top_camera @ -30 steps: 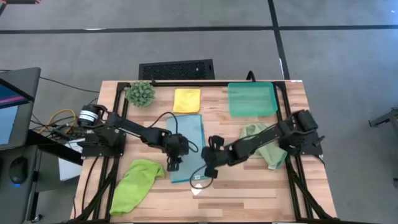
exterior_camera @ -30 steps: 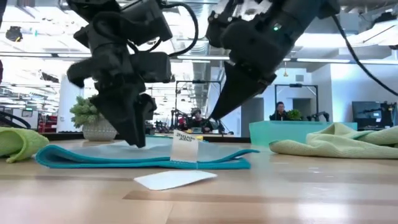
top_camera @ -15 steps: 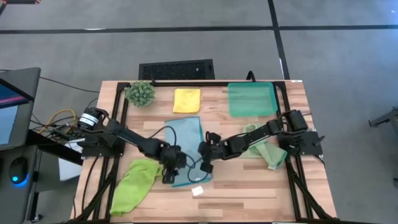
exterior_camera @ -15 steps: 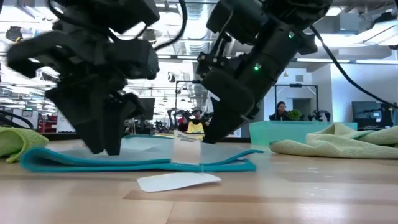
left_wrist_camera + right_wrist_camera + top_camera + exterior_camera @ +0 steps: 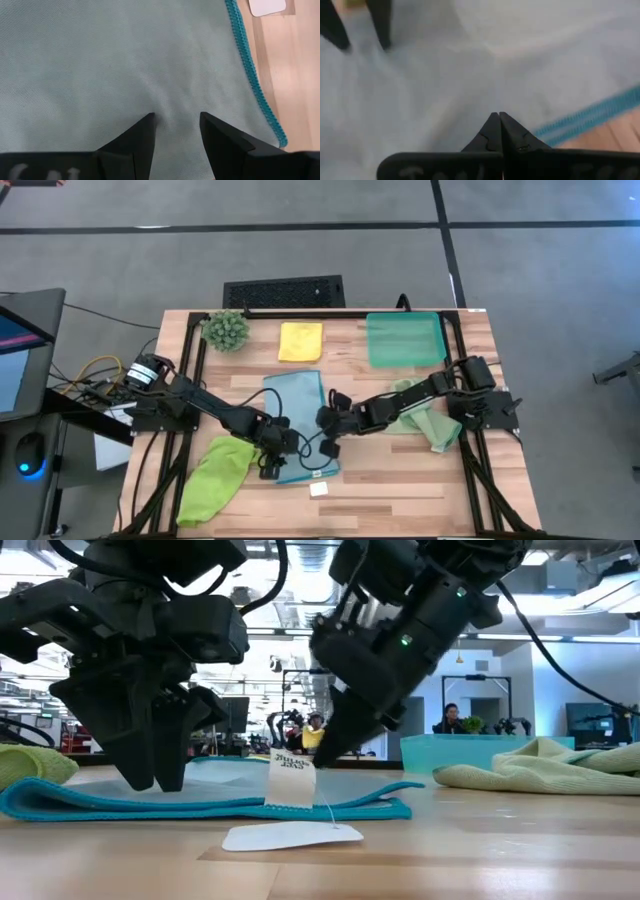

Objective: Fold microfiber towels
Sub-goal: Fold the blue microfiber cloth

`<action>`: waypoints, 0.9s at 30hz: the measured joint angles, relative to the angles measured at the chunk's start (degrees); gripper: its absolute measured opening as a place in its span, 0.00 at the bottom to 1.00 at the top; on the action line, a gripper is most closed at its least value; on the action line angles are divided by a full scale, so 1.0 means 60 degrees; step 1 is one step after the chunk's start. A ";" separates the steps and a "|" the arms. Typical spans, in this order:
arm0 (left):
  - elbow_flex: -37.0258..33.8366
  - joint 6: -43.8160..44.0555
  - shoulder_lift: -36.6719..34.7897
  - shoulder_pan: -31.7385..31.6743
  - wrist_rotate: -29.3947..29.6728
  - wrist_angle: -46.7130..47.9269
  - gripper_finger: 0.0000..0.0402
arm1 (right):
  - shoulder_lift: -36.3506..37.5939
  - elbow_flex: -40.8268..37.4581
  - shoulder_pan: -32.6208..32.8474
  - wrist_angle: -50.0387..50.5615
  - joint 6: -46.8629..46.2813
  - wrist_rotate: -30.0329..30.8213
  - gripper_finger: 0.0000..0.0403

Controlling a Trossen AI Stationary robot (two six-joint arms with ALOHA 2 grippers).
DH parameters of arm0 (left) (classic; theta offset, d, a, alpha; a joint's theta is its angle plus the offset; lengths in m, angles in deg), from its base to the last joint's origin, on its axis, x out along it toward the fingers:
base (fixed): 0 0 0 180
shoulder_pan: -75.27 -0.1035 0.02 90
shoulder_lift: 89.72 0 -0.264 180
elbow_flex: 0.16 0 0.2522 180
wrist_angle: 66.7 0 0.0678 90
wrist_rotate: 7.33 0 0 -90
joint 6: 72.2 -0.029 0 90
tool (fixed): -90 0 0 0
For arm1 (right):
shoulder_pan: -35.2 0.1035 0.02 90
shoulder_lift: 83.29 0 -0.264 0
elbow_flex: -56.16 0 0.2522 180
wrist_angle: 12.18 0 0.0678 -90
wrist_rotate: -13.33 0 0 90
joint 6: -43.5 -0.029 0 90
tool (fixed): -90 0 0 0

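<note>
Soft blue towel (image 5: 300, 405) lies limp, light and folded; grip its near hem. Left gripper (image 5: 176, 120) presses it, fingers apart; right gripper (image 5: 499, 120) is closed, empty.

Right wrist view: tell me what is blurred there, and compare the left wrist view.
Right wrist view: the light blue towel and its teal hem are soft and smeared, the left gripper's fingers a dark blur. Left wrist view: sharp, the weave and stitched hem of the towel crisp, the white tag clear.
</note>
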 joint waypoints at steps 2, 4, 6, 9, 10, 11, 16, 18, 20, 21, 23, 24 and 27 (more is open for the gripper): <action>0.0000 0.0004 -0.0001 0.0000 0.0010 -0.0007 0.37 | 0.0000 -0.0001 0.0007 -0.0236 -0.0008 -0.0013 0.01; -0.0004 0.0013 0.0000 0.0000 0.0009 -0.0020 0.37 | -0.0100 0.0006 0.0007 -0.0407 -0.0077 -0.0034 0.01; -0.0004 0.0071 0.0000 0.0000 0.0012 -0.0033 0.37 | -0.0352 0.0016 0.0004 -0.0468 -0.0300 -0.0092 0.01; -0.0007 0.0080 -0.0003 0.0000 0.0016 -0.0046 0.37 | -0.0618 0.0061 -0.0003 -0.0641 -0.0455 -0.0292 0.01; -0.0007 0.0082 -0.0002 0.0000 0.0016 -0.0049 0.37 | -0.0745 0.0065 -0.0002 -0.0758 -0.0547 -0.0240 0.01; -0.0011 0.0081 -0.0004 0.0000 0.0016 -0.0060 0.37 | -0.0715 0.0058 0.0016 -0.0604 -0.0597 -0.0216 0.01; -0.0011 0.0080 -0.0004 0.0000 0.0012 -0.0037 0.37 | -0.0533 0.0044 0.0155 -0.0051 -0.0755 -0.0023 0.02; -0.0011 0.0080 -0.0004 -0.0003 0.0006 -0.0015 0.37 | -0.0400 0.0018 0.0199 0.0312 -0.0760 0.0165 0.02; -0.0011 0.0080 -0.0004 -0.0004 0.0009 -0.0004 0.37 | -0.0234 0.0001 0.0204 0.0713 -0.0754 0.0279 0.02; -0.0011 0.0080 -0.0004 -0.0004 0.0010 -0.0002 0.37 | -0.0163 -0.0009 0.0202 0.0792 -0.0741 0.0290 0.02; -0.0011 0.0091 -0.0004 -0.0004 0.0012 -0.0014 0.37 | -0.0008 -0.0022 0.0200 0.0790 -0.0657 0.0302 0.02; -0.0011 0.0091 -0.0004 -0.0004 0.0016 -0.0018 0.37 | 0.0106 -0.0021 0.0197 0.0690 -0.0567 0.0320 0.02; -0.0011 0.0087 -0.0004 -0.0004 0.0012 -0.0033 0.37 | 0.0419 -0.0007 0.0197 0.0474 -0.0453 0.0531 0.02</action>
